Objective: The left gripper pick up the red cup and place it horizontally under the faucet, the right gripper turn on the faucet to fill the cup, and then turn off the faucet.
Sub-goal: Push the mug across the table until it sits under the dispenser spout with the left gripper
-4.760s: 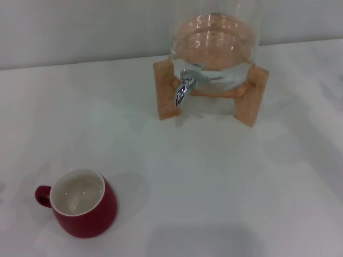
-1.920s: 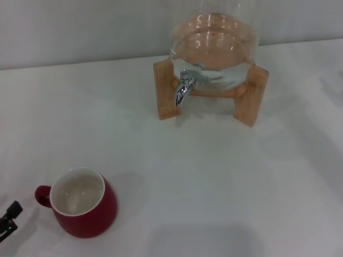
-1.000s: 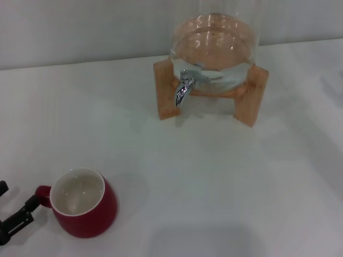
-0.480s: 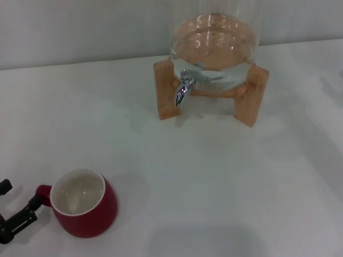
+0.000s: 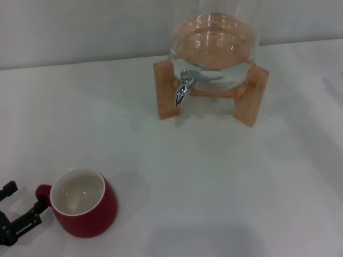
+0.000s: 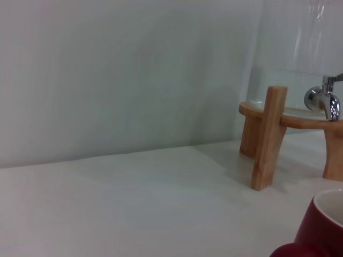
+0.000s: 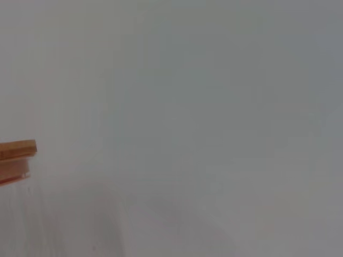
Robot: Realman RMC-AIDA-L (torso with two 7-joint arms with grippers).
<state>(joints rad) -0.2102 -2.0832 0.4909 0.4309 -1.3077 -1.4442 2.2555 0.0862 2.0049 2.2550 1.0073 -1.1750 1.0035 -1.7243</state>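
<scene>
The red cup (image 5: 86, 203) stands upright on the white table at the front left, cream-white inside, with its loop handle (image 5: 42, 194) pointing left. My left gripper (image 5: 24, 197) is open at the frame's lower left edge. Its fingertips (image 5: 38, 206) are right beside the handle, one finger close against it. The chrome faucet (image 5: 184, 88) juts from the glass jar at the back centre, far from the cup. The left wrist view shows the cup's rim (image 6: 321, 225) and the faucet (image 6: 324, 99). My right gripper is out of view.
The clear glass jar (image 5: 214, 43) holds water and sits on a wooden stand (image 5: 166, 91) at the back near the wall. The right wrist view shows only a wooden edge (image 7: 16, 155) and blank wall.
My left gripper came in from the lower left corner and moved up to the cup's handle, fingers open. The cup and faucet have not moved.
</scene>
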